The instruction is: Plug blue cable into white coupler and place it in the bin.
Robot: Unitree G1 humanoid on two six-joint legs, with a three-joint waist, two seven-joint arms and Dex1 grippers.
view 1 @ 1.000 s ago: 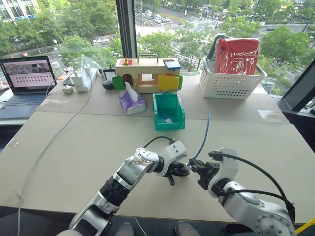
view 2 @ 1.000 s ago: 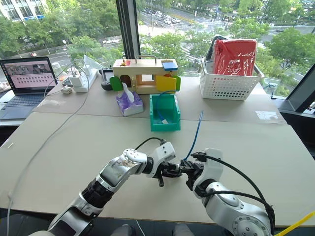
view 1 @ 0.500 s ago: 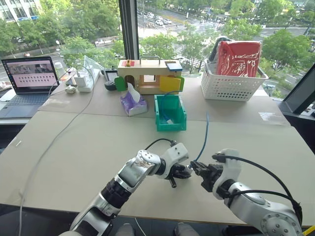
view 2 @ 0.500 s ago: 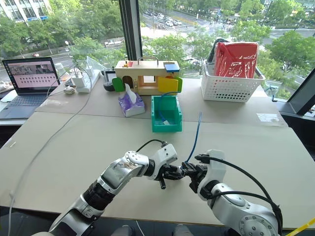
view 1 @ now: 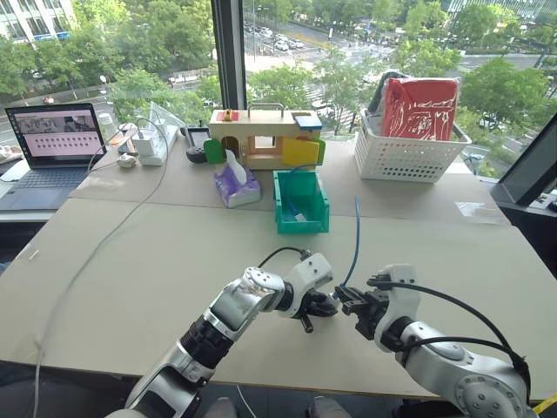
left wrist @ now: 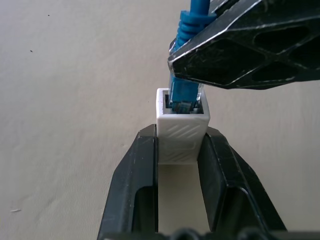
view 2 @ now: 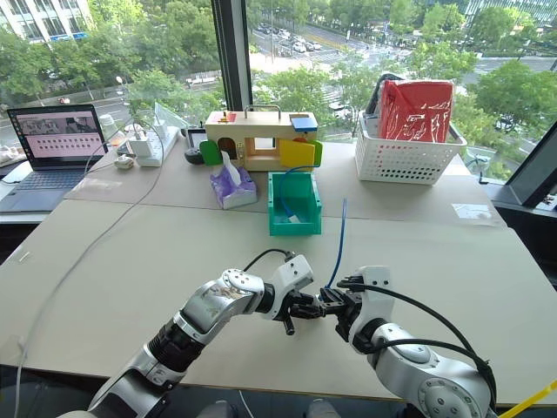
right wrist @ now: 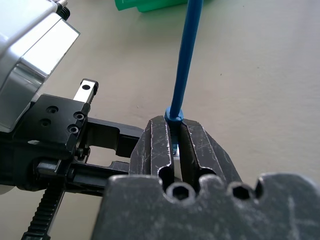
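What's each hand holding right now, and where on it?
Left hand: white coupler, clamped by its side walls. Right hand: blue cable, pinched at the plug boot, plug entering the coupler.

Low in the middle of the frame, both arms reach inward until their tips almost meet. The left gripper has its two black fingers clamped on the small white plastic coupler block. The right gripper pinches the thin light-blue cable at its plug end.
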